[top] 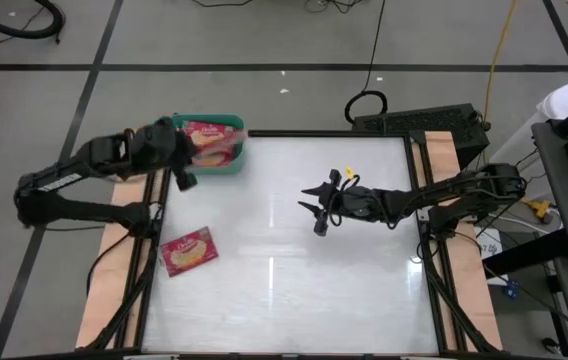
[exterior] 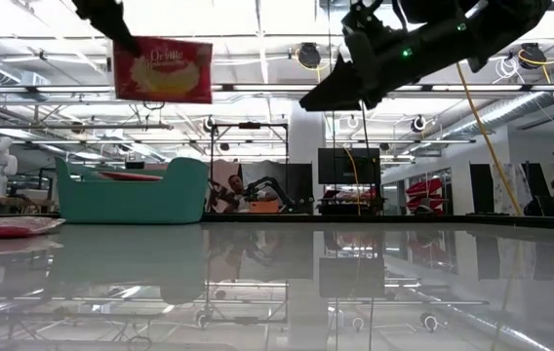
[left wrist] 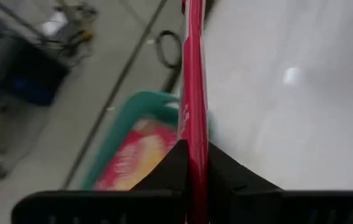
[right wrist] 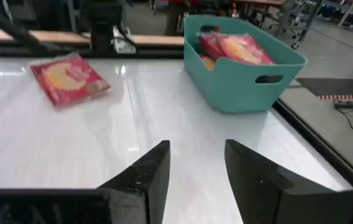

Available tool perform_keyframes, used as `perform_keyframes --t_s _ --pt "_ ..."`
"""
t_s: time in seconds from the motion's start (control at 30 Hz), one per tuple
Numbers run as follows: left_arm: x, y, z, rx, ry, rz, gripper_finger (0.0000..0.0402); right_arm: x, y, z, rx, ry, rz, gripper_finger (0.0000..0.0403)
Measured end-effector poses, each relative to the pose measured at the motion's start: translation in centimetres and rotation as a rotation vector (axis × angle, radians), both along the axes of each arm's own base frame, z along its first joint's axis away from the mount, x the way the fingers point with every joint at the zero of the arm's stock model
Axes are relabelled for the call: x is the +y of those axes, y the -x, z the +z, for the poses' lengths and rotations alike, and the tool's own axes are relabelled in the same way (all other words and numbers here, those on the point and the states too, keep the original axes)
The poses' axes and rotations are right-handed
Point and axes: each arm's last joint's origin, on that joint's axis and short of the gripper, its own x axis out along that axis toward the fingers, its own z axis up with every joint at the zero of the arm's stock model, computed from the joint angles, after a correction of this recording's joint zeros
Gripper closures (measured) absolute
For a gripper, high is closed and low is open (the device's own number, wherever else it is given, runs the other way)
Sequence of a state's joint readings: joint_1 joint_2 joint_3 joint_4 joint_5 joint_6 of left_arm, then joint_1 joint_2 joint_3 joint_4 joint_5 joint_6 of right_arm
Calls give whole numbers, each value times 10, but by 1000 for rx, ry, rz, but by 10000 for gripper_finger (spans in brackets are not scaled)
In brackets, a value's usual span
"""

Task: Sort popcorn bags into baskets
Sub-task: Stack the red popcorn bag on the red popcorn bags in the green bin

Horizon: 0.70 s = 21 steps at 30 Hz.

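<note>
A red popcorn bag (exterior: 162, 69) is held pinched edge-on between the closed fingers of the left hand (left wrist: 192, 163), raised above the teal basket (top: 232, 166) and not yet lowered into it. Several bags are already seen lying inside the basket (right wrist: 245, 68), though their exact number cannot be made out, since they overlap. One further bag (top: 188, 251) is left flat on the bench (top: 364, 300), near the bench's left edge and well apart from the basket on its near side.

The right hand (top: 321, 207) is held over the middle of the bench, well to the right of the basket, with its fingers parted and nothing between them.

The task is judged to be close to its end: most bags appear to be sorted, one is being delivered, and only the single bag on the bench is seen to remain. Whether more bags lie outside the views cannot be told. The drop into the basket is what is still wanted for the held bag.
</note>
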<state>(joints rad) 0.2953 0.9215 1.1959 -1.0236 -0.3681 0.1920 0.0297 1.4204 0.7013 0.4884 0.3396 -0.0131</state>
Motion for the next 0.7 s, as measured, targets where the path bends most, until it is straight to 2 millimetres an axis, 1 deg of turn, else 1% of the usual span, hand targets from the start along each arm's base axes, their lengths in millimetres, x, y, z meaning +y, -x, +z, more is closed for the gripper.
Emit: perform_keyframes --t_s 0.17,0.3,0.47,0.6,0.7 --pt "30 9 -6 115 -55 96 369 5 1 -3 33 -5 15 258" --pt "54 10 -15 159 13 111 368 11 2 -5 49 -12 34 259" --pt "85 2 -32 219 120 79 367 17 4 -8 53 -8 59 259" --pt "112 -2 -50 281 195 147 367 18 8 -15 65 -16 59 259" --pt "127 -3 -62 308 246 194 367 18 12 -22 74 -35 52 259"
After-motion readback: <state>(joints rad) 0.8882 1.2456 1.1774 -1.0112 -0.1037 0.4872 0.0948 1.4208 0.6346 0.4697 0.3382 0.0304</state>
